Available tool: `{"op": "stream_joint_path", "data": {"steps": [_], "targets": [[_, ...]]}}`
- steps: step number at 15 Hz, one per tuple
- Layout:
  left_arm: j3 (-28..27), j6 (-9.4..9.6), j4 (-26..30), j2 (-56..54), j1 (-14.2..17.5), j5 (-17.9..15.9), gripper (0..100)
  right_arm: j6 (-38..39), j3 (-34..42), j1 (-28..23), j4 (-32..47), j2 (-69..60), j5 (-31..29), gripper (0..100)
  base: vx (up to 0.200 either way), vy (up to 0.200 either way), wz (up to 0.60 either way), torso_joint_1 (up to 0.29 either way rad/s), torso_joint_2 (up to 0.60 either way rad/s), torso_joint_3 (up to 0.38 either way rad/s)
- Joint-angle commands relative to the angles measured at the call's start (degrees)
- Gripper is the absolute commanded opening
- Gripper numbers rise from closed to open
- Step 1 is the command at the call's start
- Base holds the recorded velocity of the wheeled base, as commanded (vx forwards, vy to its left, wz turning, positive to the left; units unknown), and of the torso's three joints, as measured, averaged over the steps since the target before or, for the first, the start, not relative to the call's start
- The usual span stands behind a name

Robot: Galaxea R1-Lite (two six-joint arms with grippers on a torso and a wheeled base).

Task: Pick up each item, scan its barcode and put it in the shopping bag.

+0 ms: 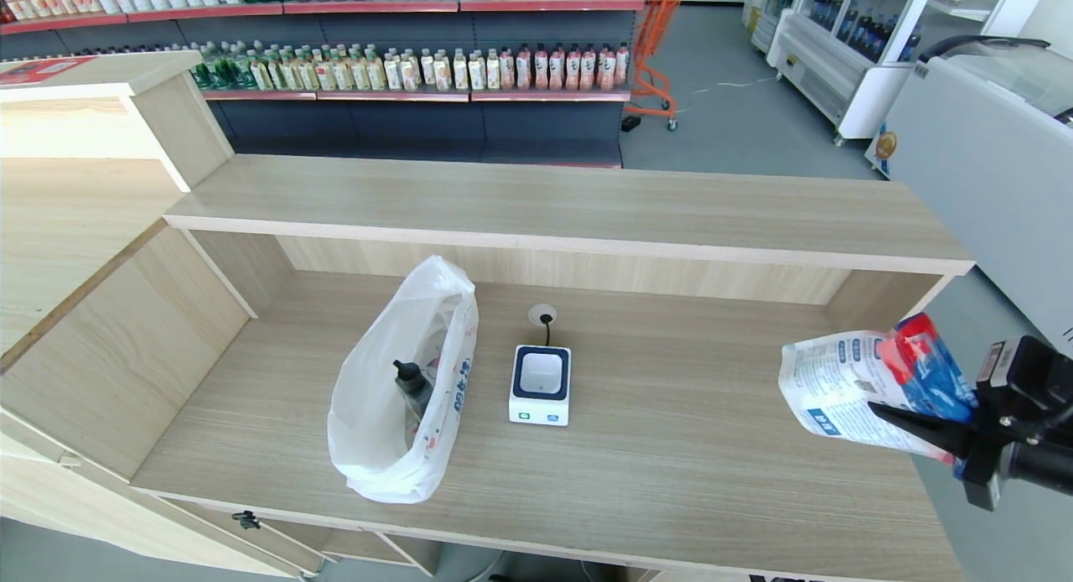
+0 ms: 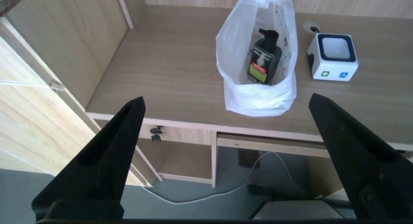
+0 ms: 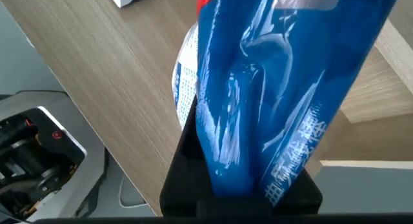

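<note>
A white, blue and red packet [image 1: 863, 385] hangs above the counter's right end, and my right gripper [image 1: 909, 427] is shut on its lower edge. The same packet [image 3: 271, 101] rises blue and glossy from the jaws in the right wrist view. A white shopping bag [image 1: 402, 389] stands open at centre-left of the counter with a dark bottle [image 1: 412, 385] inside; the bag [image 2: 258, 62] and bottle [image 2: 263, 56] also show in the left wrist view. The white barcode scanner [image 1: 541, 383] sits just right of the bag. My left gripper [image 2: 226, 159] hangs open, back from the counter's front edge.
The wooden counter [image 1: 671, 448] has a raised back ledge [image 1: 570, 205] and side walls. A cable port [image 1: 542, 316] lies behind the scanner. Drawers [image 2: 271, 143] sit under the front edge. Shelves of bottles [image 1: 402, 66] and freezers [image 1: 981, 129] stand beyond.
</note>
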Motion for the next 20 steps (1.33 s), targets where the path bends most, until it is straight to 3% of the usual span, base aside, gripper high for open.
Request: {"op": "stream_joint_path", "data": {"steps": [1, 5, 9, 14, 16, 20], "targets": [[0.1, 0.04, 0.0, 0.0, 0.0, 0.0, 100, 2.4, 0.5, 0.4, 0.0, -0.8, 0.1, 0, 0.000, 0.200, 0.00, 0.002, 0.00, 0.002], [0.0, 0.13, 0.0, 0.0, 0.0, 0.0, 100, 8.0, 0.2, 0.7, -0.1, -0.2, 0.1, 0, 0.000, 0.200, 0.00, 0.004, 0.01, 0.007], [0.1, 0.13, 0.0, 0.0, 0.0, 0.0, 100, 8.4, -0.9, 0.8, -0.1, 2.3, 0.0, 0, 0.000, 0.200, 0.00, 0.002, 0.00, 0.004], [0.1, 0.22, 0.0, 0.0, 0.0, 0.0, 100, 11.1, -0.5, 1.3, 0.1, 4.4, 0.0, 0, 0.000, 0.000, 0.00, 0.000, 0.00, 0.000], [0.1, 0.22, 0.0, 0.0, 0.0, 0.0, 100, 14.9, -0.8, 2.5, 0.0, 5.7, -0.2, 0, 0.200, 0.000, 0.00, 0.000, 0.00, 0.005], [0.1, -0.31, 0.0, 0.0, 0.0, 0.1, 100, 15.0, -2.4, 6.5, -0.2, 9.7, -2.4, 0, 0.200, 0.000, 0.00, 0.004, 0.00, 0.002]]}}
